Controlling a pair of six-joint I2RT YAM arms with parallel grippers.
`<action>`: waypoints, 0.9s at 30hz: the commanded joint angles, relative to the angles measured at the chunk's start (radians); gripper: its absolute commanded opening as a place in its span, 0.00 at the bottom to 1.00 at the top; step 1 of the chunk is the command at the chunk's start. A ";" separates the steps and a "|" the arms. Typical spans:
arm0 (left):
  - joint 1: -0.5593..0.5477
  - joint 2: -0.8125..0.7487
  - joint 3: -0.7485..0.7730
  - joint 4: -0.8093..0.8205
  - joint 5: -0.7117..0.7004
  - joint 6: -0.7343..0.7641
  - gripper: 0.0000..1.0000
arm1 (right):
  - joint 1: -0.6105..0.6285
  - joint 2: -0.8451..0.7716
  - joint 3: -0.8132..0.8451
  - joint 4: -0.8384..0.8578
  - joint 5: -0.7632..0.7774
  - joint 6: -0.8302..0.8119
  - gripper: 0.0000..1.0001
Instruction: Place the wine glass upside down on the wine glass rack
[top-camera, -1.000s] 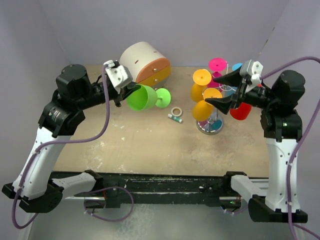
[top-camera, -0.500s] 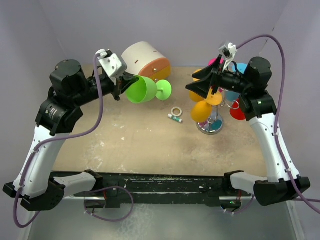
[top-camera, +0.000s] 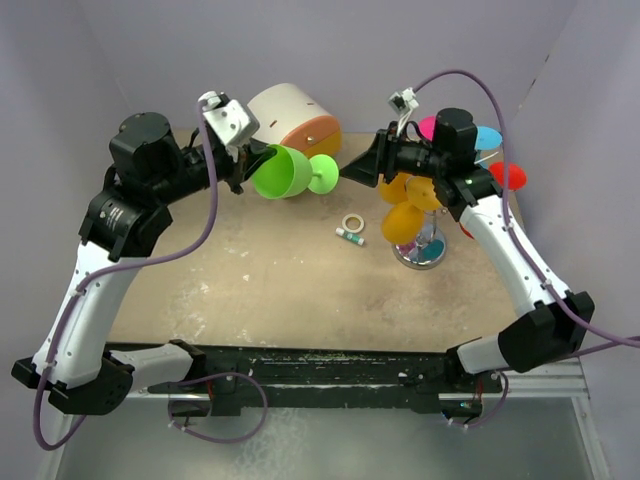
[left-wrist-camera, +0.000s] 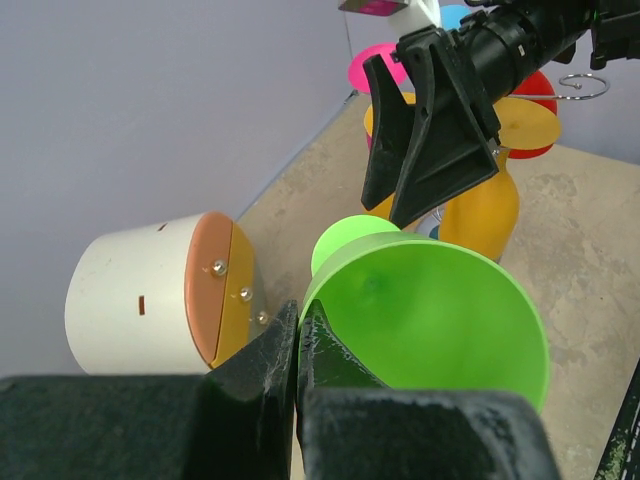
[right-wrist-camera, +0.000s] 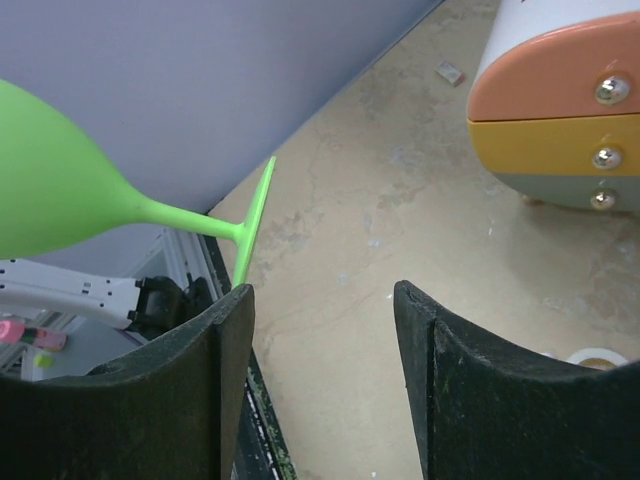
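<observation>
Wine glass: green wine glass (top-camera: 283, 172) held in the air over the far left part of the table (top-camera: 270, 290), lying on its side, open mouth toward the left arm, round foot pointing right.
Left gripper: the left gripper (top-camera: 245, 170) is pinched tight on the rim of the wine glass bowl, one finger inside and one outside.
Right gripper: the right gripper (top-camera: 348, 172) has its jaws spread apart with nothing between them; the tips are just beside the wine glass foot, not touching it.
Rack: the chrome rack (top-camera: 422, 256) stands on the right of the table, with orange glasses (top-camera: 403, 222) and pink, blue and red ones hanging upside down.
Far edge: white round box (top-camera: 290, 115) with orange and yellow drawer fronts.
Middle of the table: tape roll (top-camera: 352, 222) and a small tube (top-camera: 350, 236) side by side, left of the rack.
</observation>
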 joint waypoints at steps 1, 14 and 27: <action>0.011 -0.003 0.012 0.067 0.000 0.017 0.00 | 0.032 0.000 0.062 0.070 -0.008 0.049 0.60; 0.011 -0.001 0.015 0.068 -0.037 0.048 0.00 | 0.047 -0.016 0.052 0.098 0.009 0.056 0.50; 0.011 0.020 0.013 0.084 0.015 0.019 0.00 | 0.065 0.020 0.063 0.136 -0.027 0.105 0.41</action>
